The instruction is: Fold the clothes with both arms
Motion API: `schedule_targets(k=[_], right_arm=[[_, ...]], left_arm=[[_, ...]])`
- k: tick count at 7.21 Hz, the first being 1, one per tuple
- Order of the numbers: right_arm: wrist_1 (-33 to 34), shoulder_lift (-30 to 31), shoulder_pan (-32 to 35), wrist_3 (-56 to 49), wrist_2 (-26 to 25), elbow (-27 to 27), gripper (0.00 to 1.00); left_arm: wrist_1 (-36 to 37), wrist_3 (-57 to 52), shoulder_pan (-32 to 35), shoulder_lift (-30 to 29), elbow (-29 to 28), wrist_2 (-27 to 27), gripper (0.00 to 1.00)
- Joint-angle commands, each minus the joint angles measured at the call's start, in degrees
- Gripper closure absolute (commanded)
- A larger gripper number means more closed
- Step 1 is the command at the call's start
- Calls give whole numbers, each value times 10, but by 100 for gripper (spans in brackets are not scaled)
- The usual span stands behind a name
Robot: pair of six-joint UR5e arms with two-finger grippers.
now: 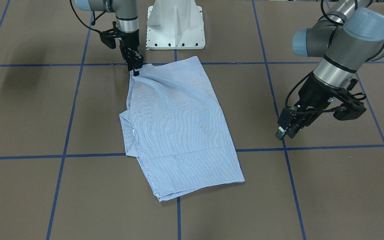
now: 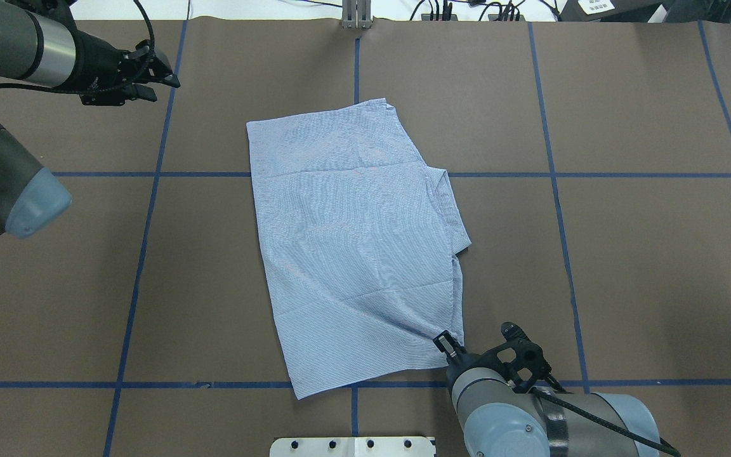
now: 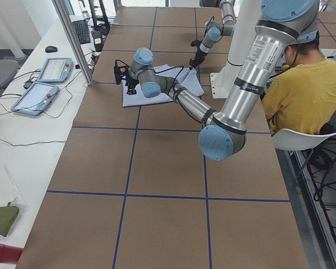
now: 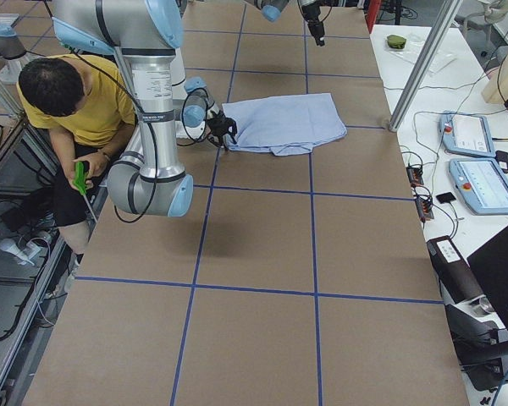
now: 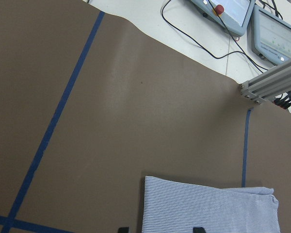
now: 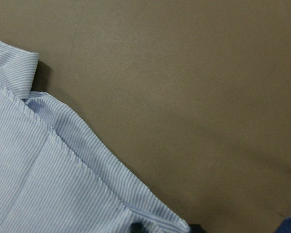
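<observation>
The blue-and-white striped shirt (image 1: 178, 123) lies folded into a flat oblong in the middle of the table (image 2: 353, 247), collar folds along its edge on the robot's right. My right gripper (image 1: 135, 70) stands low at the shirt's near right corner (image 2: 445, 343). In the right wrist view its fingertips (image 6: 136, 227) are apart on either side of that corner's hem, and the cloth (image 6: 48, 184) is creased towards it. My left gripper (image 1: 282, 133) hovers open and empty off the shirt's far left side (image 2: 172, 75). The left wrist view shows the shirt's far end (image 5: 208, 208).
The white pedestal base (image 1: 175, 26) stands at the robot's table edge. A seated operator in a yellow shirt (image 3: 302, 89) is beside the base. Teach pendants (image 4: 483, 161) and an aluminium post (image 3: 75, 42) are beyond the far edge. Blue tape lines grid the brown table (image 2: 625, 254).
</observation>
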State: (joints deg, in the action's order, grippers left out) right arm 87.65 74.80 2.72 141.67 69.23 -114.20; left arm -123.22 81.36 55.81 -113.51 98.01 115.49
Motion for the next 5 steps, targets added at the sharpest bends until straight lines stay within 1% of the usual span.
schedule_targets(k=[1,3,4,5], right_arm=[[1,-1,0,0,0,-1,100],[1,1,0,0,0,-3,100],[3,3,1,0,0,-11,100],[8,10,3,0,1,-29,100]], left_arm=[[0,0,0,1,5,0,46],[0,8,0,2,8,0,46],[0,15,-4,2,12,0,46],[0,47,-20,3,29,0,46]])
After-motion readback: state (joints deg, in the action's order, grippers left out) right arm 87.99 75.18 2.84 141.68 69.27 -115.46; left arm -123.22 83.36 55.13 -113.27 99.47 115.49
